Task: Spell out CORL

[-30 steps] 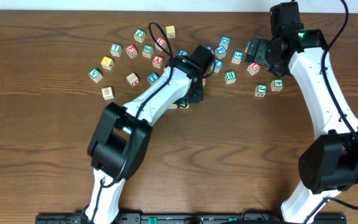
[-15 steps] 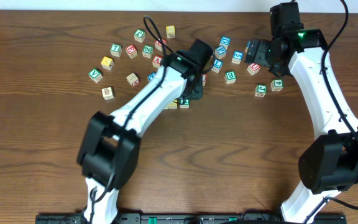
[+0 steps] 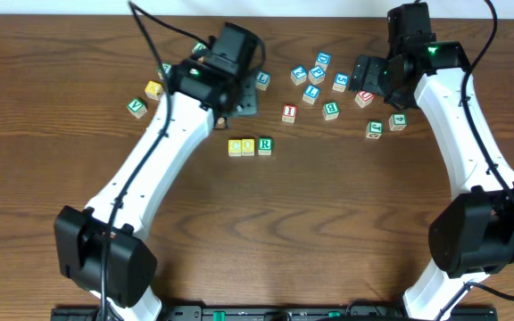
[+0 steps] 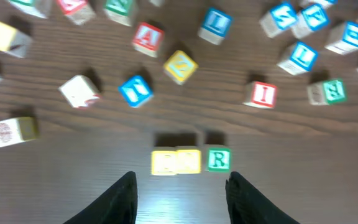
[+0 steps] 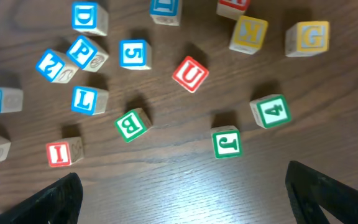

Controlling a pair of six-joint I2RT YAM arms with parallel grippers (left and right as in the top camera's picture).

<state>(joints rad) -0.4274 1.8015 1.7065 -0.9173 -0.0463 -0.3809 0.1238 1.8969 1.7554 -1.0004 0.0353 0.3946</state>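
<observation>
Well, 3 cubes sat in a level row on the wooden table (image 3: 346, 232), just below the scatter of loose blocks. The first yellow cube (image 3: 236, 147) touched the second yellow cube (image 3: 249, 146), and both showed bright yellow top faces with letters too faint to read. Right after them came the R cube (image 3: 265, 144), green-faced with a bold white R and set just beside the second yellow one.

Up in the scatter, an L cube (image 3: 310, 93) lay flat with its blue letter showing, well apart from the row. It sat between a red I cube (image 3: 289, 112) and a green B cube (image 3: 330, 111). At least 1 more blue L lay nearby, so which one belonged in the word could not be told.

The left gripper (image 4: 182, 180) hung above the row with its fingers parted and nothing between them. The right gripper (image 5: 182, 174) hovered over the far blocks, spread wide and carrying nothing.
</observation>
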